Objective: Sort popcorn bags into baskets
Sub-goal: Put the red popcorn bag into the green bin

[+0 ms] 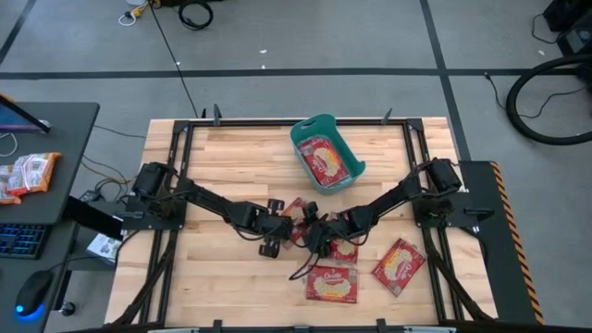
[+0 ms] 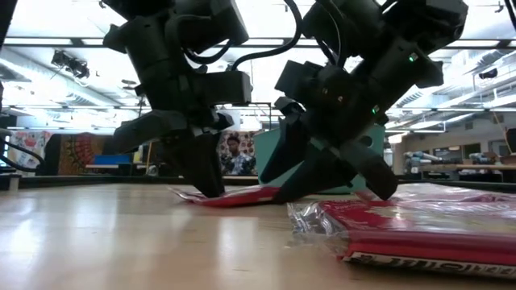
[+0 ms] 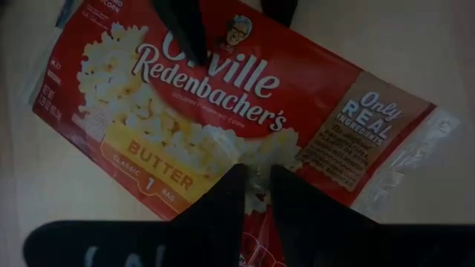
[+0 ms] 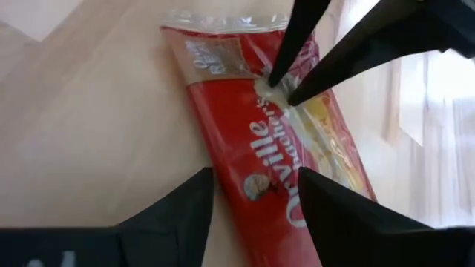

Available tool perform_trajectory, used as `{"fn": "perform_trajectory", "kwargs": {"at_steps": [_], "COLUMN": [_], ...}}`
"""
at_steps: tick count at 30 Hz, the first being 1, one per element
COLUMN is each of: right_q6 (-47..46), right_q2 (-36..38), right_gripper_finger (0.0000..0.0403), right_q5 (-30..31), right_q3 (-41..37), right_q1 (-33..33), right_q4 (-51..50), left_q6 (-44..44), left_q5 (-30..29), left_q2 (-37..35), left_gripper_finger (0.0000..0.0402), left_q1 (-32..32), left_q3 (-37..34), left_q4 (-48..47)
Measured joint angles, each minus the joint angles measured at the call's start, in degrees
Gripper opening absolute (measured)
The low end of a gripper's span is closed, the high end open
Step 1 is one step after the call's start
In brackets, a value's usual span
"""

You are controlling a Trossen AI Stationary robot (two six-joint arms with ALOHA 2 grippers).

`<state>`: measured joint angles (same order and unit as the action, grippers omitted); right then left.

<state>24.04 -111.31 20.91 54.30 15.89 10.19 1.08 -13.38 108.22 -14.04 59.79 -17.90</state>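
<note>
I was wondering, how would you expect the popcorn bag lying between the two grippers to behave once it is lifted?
Probably floppy: the popcorn bag is a flat packet in crinkled clear film, so it may droop from the left gripper pinching its middle. Its glossy wrap looks slippery. The right gripper, jaws open, straddles it.

Four red popcorn bags (image 1: 332, 283) lie flat on the desk (image 1: 222, 157). Another rests inside the teal basket (image 1: 356, 169), well apart from them.

Both arms reaching inward to table centre, left gripper (image 1: 277, 228) fingers nearly closed, right gripper (image 1: 319, 236) fingers spread apart
</note>
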Motion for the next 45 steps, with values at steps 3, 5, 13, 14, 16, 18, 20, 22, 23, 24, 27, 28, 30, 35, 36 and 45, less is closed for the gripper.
{"fn": "perform_trajectory", "kwargs": {"at_steps": [3, 5, 13, 14, 16, 18, 20, 22, 23, 24, 27, 28, 30, 35, 36, 45], "right_q6": [0.0, 0.0, 0.0, 0.1, 0.0, 0.0, 0.4, 1.2, 1.8, 2.5, 4.2, 4.4, 4.7, 6.8, 7.6, 8.1], "right_q2": [0.0, 0.0, 0.5, 1.0, 2.2, 4.1, 6.3, 8.3, 9.2, 10.2, 12.8, 13.5, 14.8, 17.4, 17.8, 22.9], "right_gripper_finger": [0.0181, 0.0157, 0.0018, 0.0011, 0.0013, 0.0018, 0.0013, 0.0007, 0.0006, 0.0007, 0.0009, 0.0008, 0.0006, 0.0005, 0.0006, 0.0007], "right_q5": [-0.3, -1.5, -2.5, -2.3, -2.1, -1.9, -0.4, 0.7, 0.7, 0.9, 3.2, 4.6, 8.6, 19.4, 21.6, 37.9], "right_q3": [0.0, 0.0, 0.0, -0.1, -0.2, -0.2, -0.1, -0.1, -0.1, -0.1, 0.1, 0.3, 1.3, 3.7, 3.8, 3.8], "right_q1": [-0.8, -1.2, -1.0, -0.7, -0.2, 0.4, 1.0, 1.7, 2.0, 2.4, 4.1, 4.6, 5.6, 6.8, 6.9, 3.5], "right_q4": [-0.4, -0.4, -1.3, -1.7, -2.3, -2.9, -3.9, -6.0, -6.4, -6.6, -7.7, -8.9, -12.2, -16.9, -17.3, -18.0], "left_q6": [0.0, 0.0, 3.5, 3.5, 2.2, 0.1, -2.1, -3.8, -4.7, -5.2, -6.8, -7.1, -7.9, -8.0, -8.1, -9.5], "left_q5": [0.1, 0.0, -4.8, -5.6, -6.9, -7.4, -7.5, -7.6, -7.7, -7.7, -7.8, -7.8, -8.0, -7.8, -7.8, -7.8], "left_q2": [0.0, 0.1, -5.5, -7.1, -10.7, -13.5, -16.2, -18.9, -20.0, -20.9, -23.3, -24.0, -24.9, -25.8, -25.9, -26.0], "left_gripper_finger": [0.0071, 0.0071, 0.0071, 0.0071, 0.0071, 0.0071, 0.0071, 0.0071, 0.0071, 0.0071, 0.0071, 0.0071, 0.0071, 0.0071, 0.0071, 0.0071], "left_q1": [-0.3, -0.6, -4.0, -4.4, -5.2, -5.6, -6.1, -6.6, -6.9, -7.2, -7.7, -7.8, -8.0, -8.4, -8.4, -8.3], "left_q3": [-0.1, -0.1, -0.3, 0.1, 0.2, 0.2, 0.2, 0.2, 0.2, 0.2, 0.3, 0.3, 0.3, 0.3, 0.3, 0.3], "left_q4": [0.8, 1.0, -2.9, -3.7, -5.4, -6.5, -8.2, -9.5, -10.2, -10.7, -10.8, -11.1, -10.6, -9.7, -9.8, -9.5]}}
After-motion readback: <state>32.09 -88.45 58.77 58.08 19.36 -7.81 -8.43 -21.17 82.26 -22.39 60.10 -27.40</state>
